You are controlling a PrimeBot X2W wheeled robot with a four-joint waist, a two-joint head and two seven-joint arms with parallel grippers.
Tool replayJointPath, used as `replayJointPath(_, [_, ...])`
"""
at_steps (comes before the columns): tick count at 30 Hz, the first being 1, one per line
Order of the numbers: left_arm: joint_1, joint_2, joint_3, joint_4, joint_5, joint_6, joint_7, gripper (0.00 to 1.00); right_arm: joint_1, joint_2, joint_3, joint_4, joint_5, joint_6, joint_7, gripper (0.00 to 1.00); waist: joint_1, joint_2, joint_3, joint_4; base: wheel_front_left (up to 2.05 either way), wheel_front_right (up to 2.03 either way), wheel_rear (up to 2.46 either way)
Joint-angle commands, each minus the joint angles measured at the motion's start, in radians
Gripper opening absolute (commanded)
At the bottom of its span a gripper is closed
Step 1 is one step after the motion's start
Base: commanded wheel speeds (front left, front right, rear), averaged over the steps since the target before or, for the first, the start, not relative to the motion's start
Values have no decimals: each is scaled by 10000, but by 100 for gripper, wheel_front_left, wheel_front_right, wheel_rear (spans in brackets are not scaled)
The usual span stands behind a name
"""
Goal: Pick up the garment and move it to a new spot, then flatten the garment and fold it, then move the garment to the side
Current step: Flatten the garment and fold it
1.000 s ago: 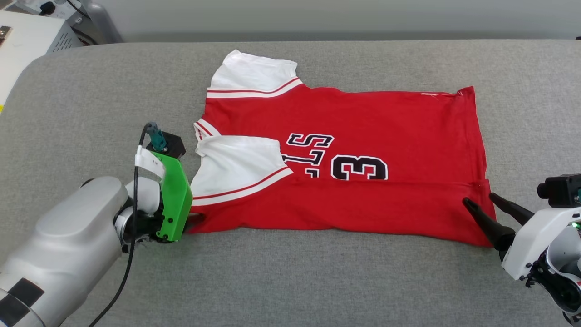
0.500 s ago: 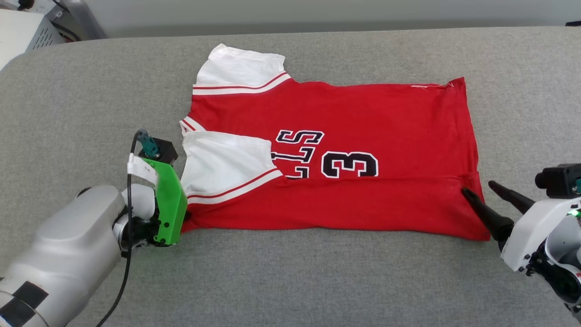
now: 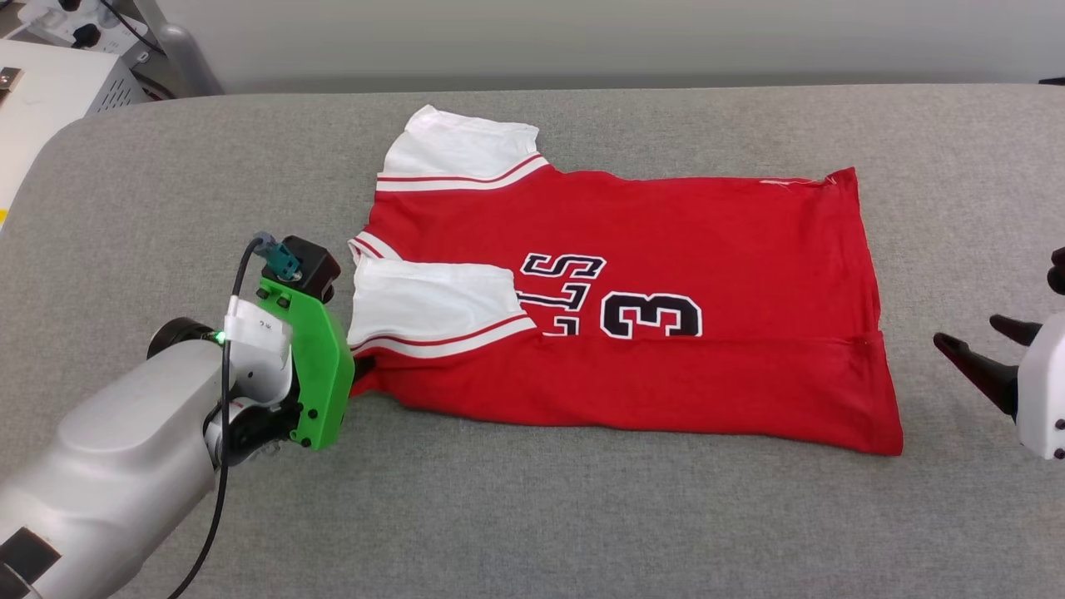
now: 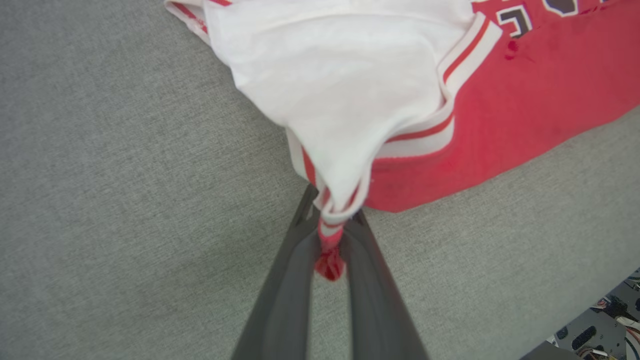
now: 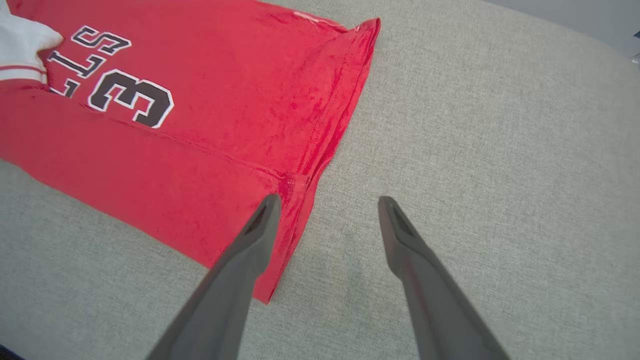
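Left gripper (image 4: 332, 220) has just clamped onto the red T-shirt (image 3: 666, 225) at its near sleeve corner. Right gripper (image 5: 327, 205), fingers spread, has pulled clear of the hem. The shirt lies flat mid-way across the grey pad (image 3: 532, 499). I read this as a fold starting.

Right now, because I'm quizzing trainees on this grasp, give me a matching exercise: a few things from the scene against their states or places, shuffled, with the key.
Column one:
1. left tool
2. right tool
3. near sleeve
4. numeral 3

Column two:
A. open, beside the garment
B. printed black on the red body
C. shut on a pinch of the garment
D. white, lying over the red body

Pairs: 1-C; 2-A; 3-D; 4-B
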Motion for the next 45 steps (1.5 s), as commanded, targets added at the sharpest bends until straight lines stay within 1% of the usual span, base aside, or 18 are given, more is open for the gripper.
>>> replayJointPath(1, [-121, 68, -20, -124, 143, -19, -75, 0, -114, 12, -73, -40, 95, -6, 547, 100, 0, 0, 13, 20, 0, 0, 0])
replayJointPath(4, [-202, 99, -50, -311, 249, -19, -124, 0, -91, 75, -135, -18, 34, -6, 1664, 100, 0, 0, 110, 80, 0, 0, 0])
replayJointPath(8, [-293, 42, -50, -407, 327, -6, -175, 0, -51, 545, -238, 208, -134, -6, 2229, 100, 0, 0, 293, 163, 0, 0, 0])
replayJointPath(11, [-365, 21, -54, -405, 390, -5, -203, 0, -24, 999, -210, 530, -263, -6, 2338, 100, 0, 0, 464, 231, 0, 0, 0])
replayJointPath(14, [-393, -3, -54, -363, 415, -4, -235, 0, -32, 1308, -43, 964, -518, -6, 2306, 100, 0, 0, 603, 283, 0, 0, 0])
replayJointPath(17, [-427, -55, -54, -299, 427, -5, -264, 0, 2, 1697, 67, 1563, -603, -6, 2097, 100, 0, 0, 758, 365, 0, 0, 0])
replayJointPath(21, [-368, -103, -75, -164, 428, -5, -313, 0, 259, 2052, 568, 2208, -551, -6, 2064, 100, 0, 0, 858, 423, 0, 0, 0])
replayJointPath(24, [-268, -145, -91, -40, 396, -6, -365, 0, 404, 2140, 874, 2406, -396, -6, 1895, 100, 0, 0, 877, 435, 0, 0, 0])
replayJointPath(25, [-200, -147, -88, 8, 348, -6, -391, 0, 412, 2159, 923, 2455, -296, -6, 1772, 42, 0, 0, 855, 408, 0, 0, 0])
replayJointPath(26, [-141, -142, -88, 43, 313, -7, -412, 0, 395, 2143, 965, 2452, -258, -6, 1622, 11, 0, 0, 826, 384, 0, 0, 0])
replayJointPath(27, [-70, -134, -96, 91, 285, -7, -443, 0, 370, 2088, 1003, 2442, -242, -6, 1405, 0, 0, 0, 766, 360, 0, 0, 0])
replayJointPath(33, [440, 9, -110, 168, 84, -10, -708, 0, 439, 1700, 1054, 2166, -47, -6, 565, 0, 0, 0, 121, 220, 0, 0, 0])
replayJointPath(37, [839, 335, -127, -288, -9, 1, -870, 0, 852, 1314, 858, 1622, 193, -6, 178, 0, 0, 0, -404, 212, 0, 0, 0])
replayJointPath(41, [1151, 704, -157, -874, -4, 157, -941, 0, 1328, 1041, 577, 1115, 316, -6, 73, 0, 0, 0, -668, 251, 0, 0, 0])
replayJointPath(45, [1561, 1084, -215, -1617, 9, 413, -986, 0, 1865, 839, 217, 556, 368, -6, 132, 0, 0, 0, -846, 285, 0, 0, 0])
